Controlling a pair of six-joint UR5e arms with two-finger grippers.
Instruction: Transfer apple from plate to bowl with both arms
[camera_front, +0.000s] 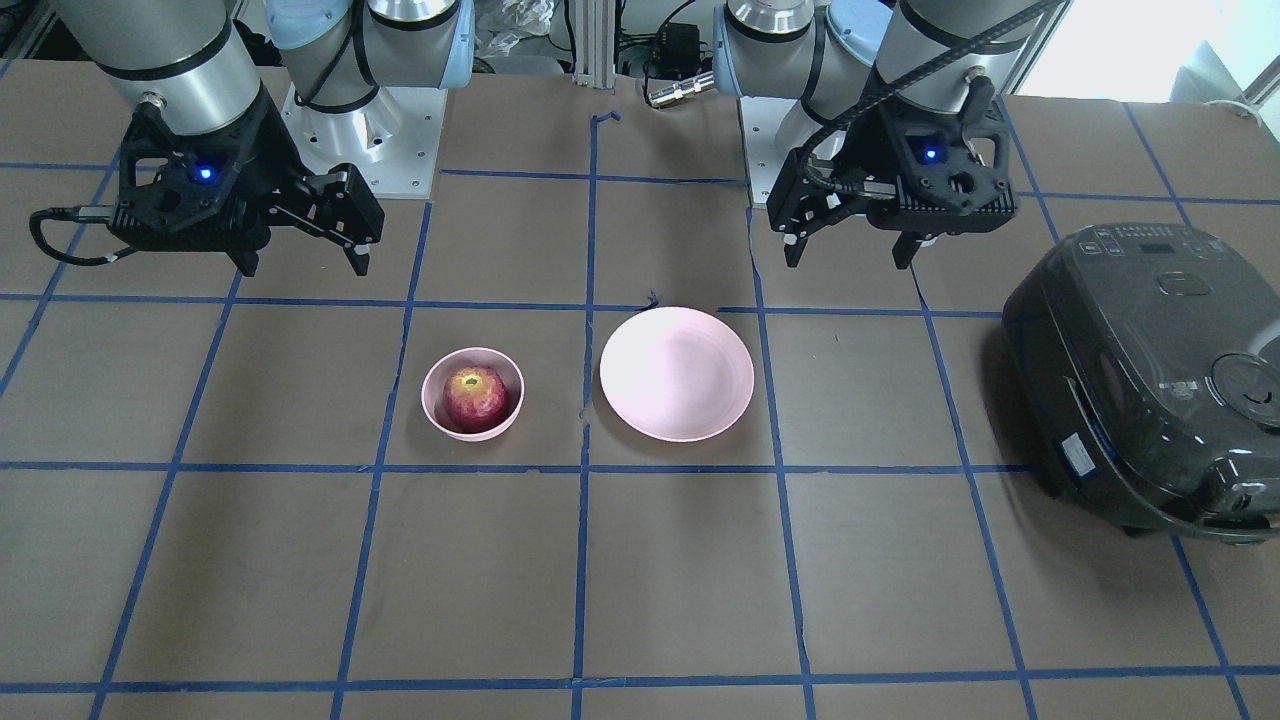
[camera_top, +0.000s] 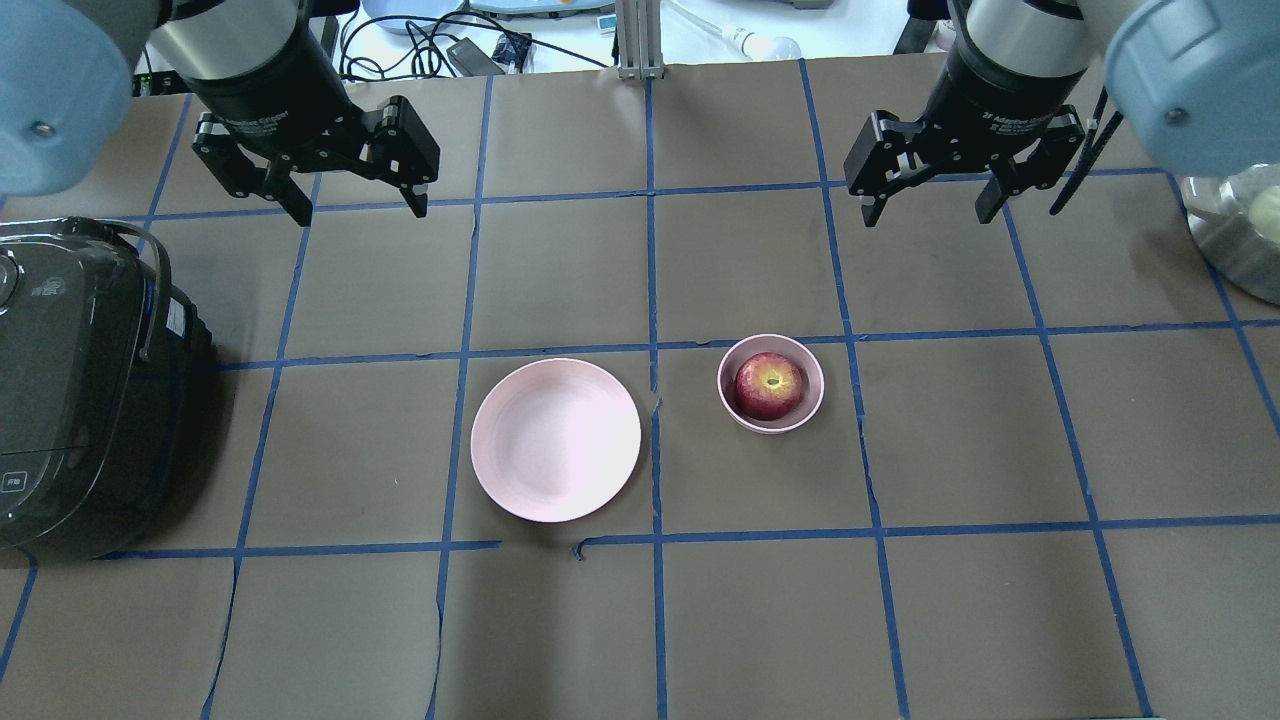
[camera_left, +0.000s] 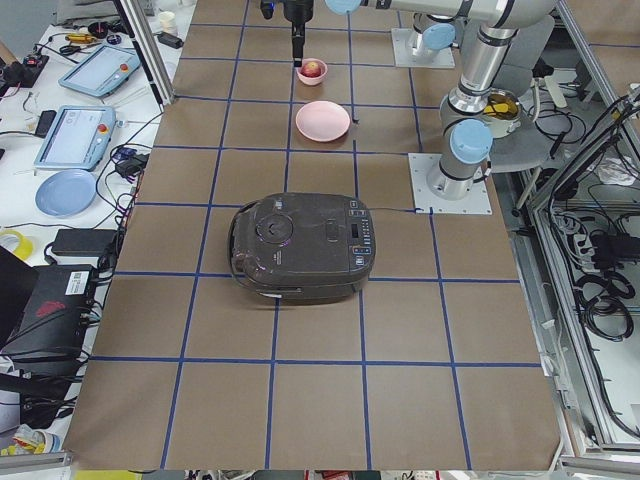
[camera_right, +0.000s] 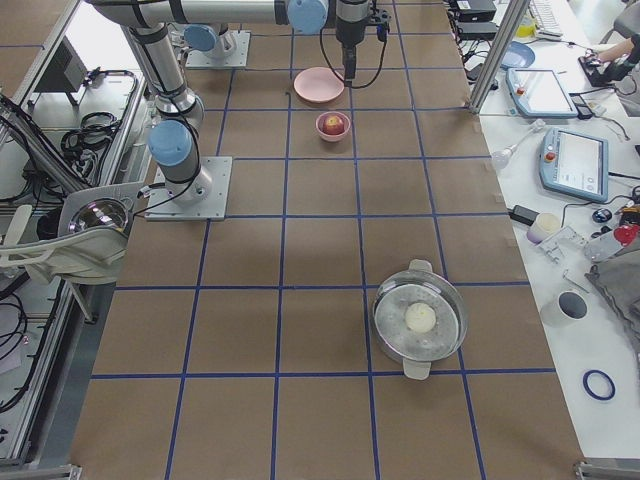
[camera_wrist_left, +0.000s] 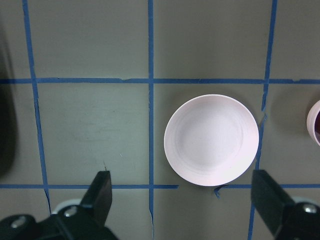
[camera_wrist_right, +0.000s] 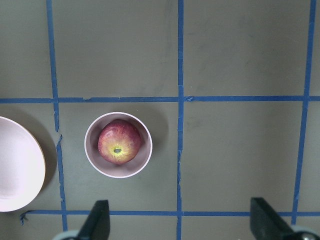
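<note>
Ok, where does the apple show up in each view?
Front-facing: apple in the bowl, left of centre.
Overhead: apple right of centre.
Left side: apple top middle, far end.
Right side: apple top middle.
Left wrist: only a sliver of it in the bowl, right edge.
Right wrist: apple left of centre.
Shared landmark: the empty plate beside the bowl, in all six.

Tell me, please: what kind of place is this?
Probably a robotics lab: a left arm and right arm bolted to a table with a blue tape grid, a teach pendant beside it, and a rice cooker as a prop.
</note>
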